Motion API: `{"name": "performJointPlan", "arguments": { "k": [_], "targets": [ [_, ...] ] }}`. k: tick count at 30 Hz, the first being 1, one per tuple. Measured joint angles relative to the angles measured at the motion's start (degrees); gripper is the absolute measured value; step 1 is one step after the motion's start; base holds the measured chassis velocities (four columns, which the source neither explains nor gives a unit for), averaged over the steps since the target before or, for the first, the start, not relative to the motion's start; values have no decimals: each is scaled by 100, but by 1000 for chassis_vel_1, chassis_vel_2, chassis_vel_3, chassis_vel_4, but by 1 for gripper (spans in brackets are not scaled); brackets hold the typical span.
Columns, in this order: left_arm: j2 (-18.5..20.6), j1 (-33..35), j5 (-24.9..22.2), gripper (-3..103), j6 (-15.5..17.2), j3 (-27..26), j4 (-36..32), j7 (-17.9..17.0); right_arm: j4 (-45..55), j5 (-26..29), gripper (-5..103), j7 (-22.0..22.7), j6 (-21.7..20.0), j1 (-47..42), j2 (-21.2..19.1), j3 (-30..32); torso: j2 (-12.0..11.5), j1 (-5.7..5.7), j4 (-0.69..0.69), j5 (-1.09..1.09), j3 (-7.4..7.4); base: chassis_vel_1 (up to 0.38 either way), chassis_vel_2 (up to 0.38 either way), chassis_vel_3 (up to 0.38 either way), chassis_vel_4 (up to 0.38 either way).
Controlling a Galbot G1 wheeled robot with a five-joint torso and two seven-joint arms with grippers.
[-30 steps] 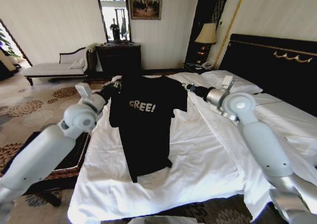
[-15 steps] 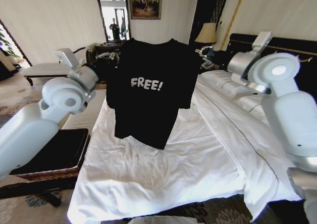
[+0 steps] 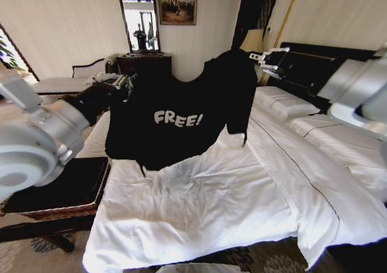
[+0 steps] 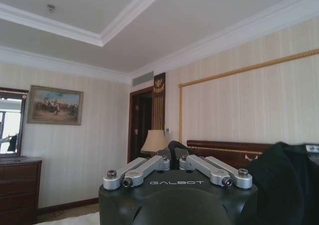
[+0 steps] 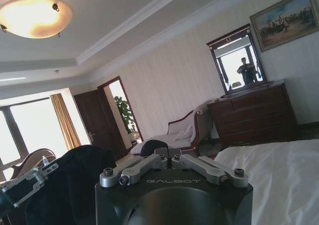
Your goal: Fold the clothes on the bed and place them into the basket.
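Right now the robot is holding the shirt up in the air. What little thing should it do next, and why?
Probably lower both hands toward the bed. The left hand and right hand each pinch a shoulder of the black T-shirt, which hangs spread above the white duvet, only its hem near the sheet. It likely needs to lie flat before folding.

The T-shirt is black with white "FREE!" lettering. The bed has white sheets and a black headboard with gold trim. The basket is brown wicker with a black top. The carpet has a brown floral pattern on beige.
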Motion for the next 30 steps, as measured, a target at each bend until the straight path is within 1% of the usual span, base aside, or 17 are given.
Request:
{"name": "performJointPlan", "arguments": {
  "k": [2, 4, 5, 6, 8, 9, 12, 15, 17, 19, 20, 21, 23, 24, 25, 26, 30],
  "targets": [
    [127, 10, -478, 2, 87, -378, -5, -196, 124, 318, 0, 2, 5, -247, -265, 508, 0, 0, 0, 0, 0, 0, 0, 0, 0],
    [224, 47, -1383, 2, 255, -951, -5, -605, 242, 972, 0, 35, -6, -712, -622, 1521, 0, 1, 3, -1, 0, 0, 0, 0, 0],
    [224, 47, -1383, 2, 255, -951, -5, -605, 242, 972, 0, 35, -6, -712, -622, 1521, 0, 1, 3, -1, 0, 0, 0, 0, 0],
    [231, 44, -1871, 2, 328, -1268, 0, -892, 282, 1322, 0, 106, -41, -945, -763, 2017, 0, 0, 3, -2, 0, 0, 0, 0, 0],
    [233, 33, -2311, 2, 392, -1544, 6, -1137, 316, 1872, 0, 260, -111, -1308, -939, 2805, 0, 1, 2, -2, 0, 0, 0, 0, 0],
    [220, 43, -2461, 2, 419, -1571, 11, -1282, 334, 2248, 0, 412, -187, -1523, -1017, 3278, 1, 0, 2, -2, 0, 0, 0, 0, 0],
    [78, 75, -2446, 2, 423, -1267, 25, -1540, 385, 2459, 0, 612, -305, -1808, -1002, 3590, 1, -1, 2, -1, -1, 0, 0, 0, 0],
    [-503, 618, -1758, 2, 406, -591, 43, -1816, 465, 2112, 0, 848, -506, -2099, -619, 3145, -1, 1, 1, -2, 2, 0, 0, 0, 0],
    [-657, 896, -1498, 2, 409, -476, 48, -1813, 465, 1947, 0, 865, -555, -2207, -490, 2989, -2, 2, 1, -4, 2, 0, 0, 0, 0],
    [-1028, 1732, -806, 2, 438, -164, 62, -1682, 385, 1337, 0, 908, -714, -2408, -18, 2321, -3, 5, 2, -3, 4, 0, 0, 0, 0],
    [-1257, 2190, -263, 2, 484, 249, 64, -1574, 228, 750, 0, 892, -810, -2416, 356, 1726, -3, 6, 4, -1, 4, 0, 0, 0, 0],
    [-1257, 2190, -263, 2, 484, 249, 64, -1574, 228, 750, 0, 892, -810, -2416, 356, 1726, -3, 6, 4, -1, 4, 0, 0, 0, 0],
    [-1480, 2497, 334, 2, 496, 947, 82, -1492, -9, 104, 0, 834, -885, -2353, 758, 984, -4, 5, 5, 0, 4, 0, 0, 0, 0],
    [-1687, 2569, 861, 2, 493, 1669, 81, -1390, -282, -534, 0, 726, -921, -2254, 1129, 291, -3, 4, 5, -1, 3, 0, 0, 0, 0],
    [-1787, 2522, 1114, 2, 490, 2003, 81, -1301, -407, -815, 0, 662, -932, -2206, 1281, 6, -3, 3, 5, -1, 3, 0, 0, 0, 0],
    [-1787, 2522, 1114, 2, 490, 2003, 81, -1301, -407, -815, 0, 662, -932, -2206, 1281, 6, -3, 3, 5, -1, 3, 0, 0, 0, 0],
    [-2317, 2260, 2306, 2, 430, 3158, 616, -920, -1105, -2008, 0, 375, -995, -2054, 2127, -1096, -2, 2, 2, -1, 2, 0, 0, 0, 0]
  ]
}}
